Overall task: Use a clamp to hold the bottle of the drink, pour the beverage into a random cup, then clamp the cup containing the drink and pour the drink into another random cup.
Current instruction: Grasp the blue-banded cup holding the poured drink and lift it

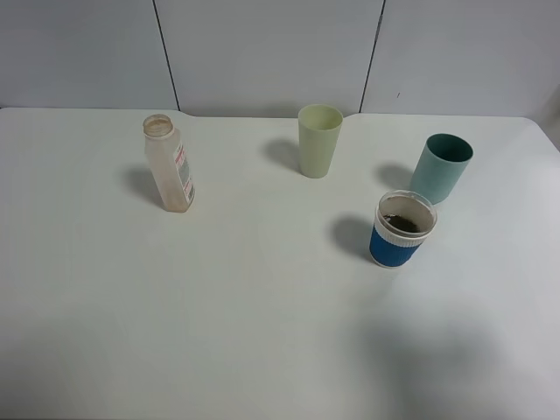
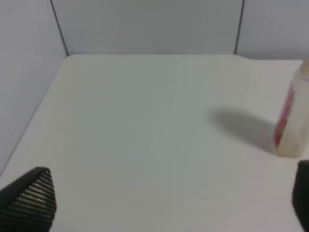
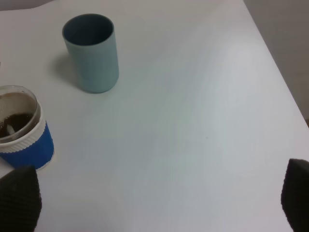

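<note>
**Bottle upright at left of the table, both pincers spread wide**

Your bottle (image 1: 169,164) stands on its base on the left part of the white table (image 1: 262,332), its mouth uncapped. It is translucent, with a red and white label down one side, and nothing touches it.

Well apart from it, toward the back middle, you have the pale green cup (image 1: 319,140), upright. On the right stand two more cups close together. The teal cup (image 1: 441,168) is farther back. The blue-sleeved cup (image 1: 402,229) is just in front of it and slightly nearer the middle. You cannot tell from the high view whether they touch, but the right wrist view shows a gap between them. The blue-sleeved cup has a dark layer at its bottom. The teal cup looks dark inside and you cannot tell its contents.

Your left gripper (image 2: 164,203) has its jaws far apart over bare table. The bottle is beyond it, to one side and outside the jaws.

Your right gripper (image 3: 157,198) is likewise spread wide over bare table. The blue-sleeved cup sits just beyond one fingertip (image 3: 19,198), and the teal cup is farther off.
</note>
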You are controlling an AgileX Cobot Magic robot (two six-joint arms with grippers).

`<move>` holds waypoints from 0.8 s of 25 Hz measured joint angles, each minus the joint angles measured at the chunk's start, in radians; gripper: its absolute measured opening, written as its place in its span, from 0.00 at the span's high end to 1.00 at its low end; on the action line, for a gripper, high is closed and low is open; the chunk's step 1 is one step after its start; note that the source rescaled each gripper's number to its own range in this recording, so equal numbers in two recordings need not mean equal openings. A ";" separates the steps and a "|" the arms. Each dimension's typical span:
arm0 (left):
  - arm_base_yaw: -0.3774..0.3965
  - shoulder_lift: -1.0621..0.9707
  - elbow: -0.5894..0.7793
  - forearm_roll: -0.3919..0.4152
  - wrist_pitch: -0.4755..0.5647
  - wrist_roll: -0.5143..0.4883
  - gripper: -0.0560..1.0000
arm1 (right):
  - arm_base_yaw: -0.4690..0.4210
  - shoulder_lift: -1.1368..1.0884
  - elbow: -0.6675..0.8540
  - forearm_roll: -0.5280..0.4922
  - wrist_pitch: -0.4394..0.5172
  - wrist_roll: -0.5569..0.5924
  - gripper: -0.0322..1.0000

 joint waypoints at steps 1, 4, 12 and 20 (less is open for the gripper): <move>0.000 -0.001 -0.009 -0.005 0.014 0.000 0.00 | 0.000 0.000 0.000 0.000 0.000 0.000 0.00; -0.007 -0.001 -0.040 -0.031 0.057 -0.001 0.00 | 0.000 0.000 0.000 0.000 0.000 0.000 0.00; -0.062 -0.001 -0.009 -0.043 0.200 -0.002 0.00 | 0.000 0.000 0.000 0.000 0.000 0.000 0.00; -0.077 -0.001 -0.009 -0.043 0.200 -0.004 0.00 | 0.000 0.000 0.000 0.000 0.000 0.000 0.00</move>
